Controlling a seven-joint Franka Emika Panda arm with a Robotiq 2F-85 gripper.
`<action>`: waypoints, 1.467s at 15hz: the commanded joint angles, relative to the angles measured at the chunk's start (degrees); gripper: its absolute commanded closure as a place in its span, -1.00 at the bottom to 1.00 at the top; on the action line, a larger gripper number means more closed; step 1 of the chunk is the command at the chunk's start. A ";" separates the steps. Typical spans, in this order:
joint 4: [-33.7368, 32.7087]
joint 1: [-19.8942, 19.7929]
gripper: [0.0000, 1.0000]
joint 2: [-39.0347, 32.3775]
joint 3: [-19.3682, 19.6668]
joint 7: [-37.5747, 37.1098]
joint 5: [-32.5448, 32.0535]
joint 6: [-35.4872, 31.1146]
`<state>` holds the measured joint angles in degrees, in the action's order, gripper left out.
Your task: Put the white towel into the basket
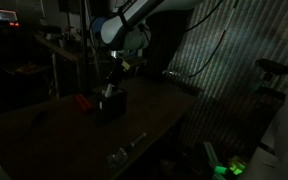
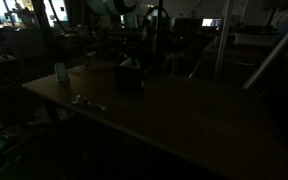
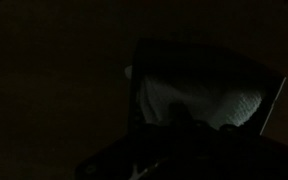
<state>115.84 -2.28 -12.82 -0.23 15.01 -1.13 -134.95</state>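
Lighting very poor. Towel (image 3: pixel 209 108), pale and crumpled, lies inside the dark, square-sided basket (image 3: pixel 209 60) on the flat table (image 2: pixel 184 115). Gripper (image 1: pixel 111 88) hangs just above. Fingers are shut.

End effector (image 1: pixel 113 88) jaws only faintly visible in darkness, pale cloth (image 3: pixel 199 105) perhaps the white towel, basket (image 3: pixel 204 55) rim barely discernible

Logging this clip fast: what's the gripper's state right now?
Gripper: shut; it hangs just above the basket.
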 commanded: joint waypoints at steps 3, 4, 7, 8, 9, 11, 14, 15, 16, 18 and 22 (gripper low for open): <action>-5.71 -0.83 1.00 -4.87 -0.66 3.13 1.54 5.35; -6.44 -0.93 1.00 -5.54 -0.68 3.40 1.54 6.06; -9.08 -1.18 1.00 -7.64 -0.74 4.25 1.33 8.19; -9.94 -1.25 1.00 -8.29 -0.78 4.49 1.27 8.89; -10.83 -1.35 1.00 -8.97 -0.84 4.80 1.32 9.52; -12.29 -1.56 1.00 -10.08 -0.99 5.43 1.48 10.71; -14.39 -1.87 1.00 -11.86 -1.28 6.19 1.72 12.01; -15.05 -1.94 1.00 -12.44 -1.39 6.41 1.82 12.48; -15.77 -1.97 1.00 -13.15 -1.53 6.57 1.94 12.91; -16.98 -1.94 1.00 -14.42 -1.68 6.65 1.88 14.10; -19.18 -1.96 1.00 -16.54 -2.03 6.45 2.05 16.81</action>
<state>100.55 -3.21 -26.64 -1.21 20.11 -0.53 -120.90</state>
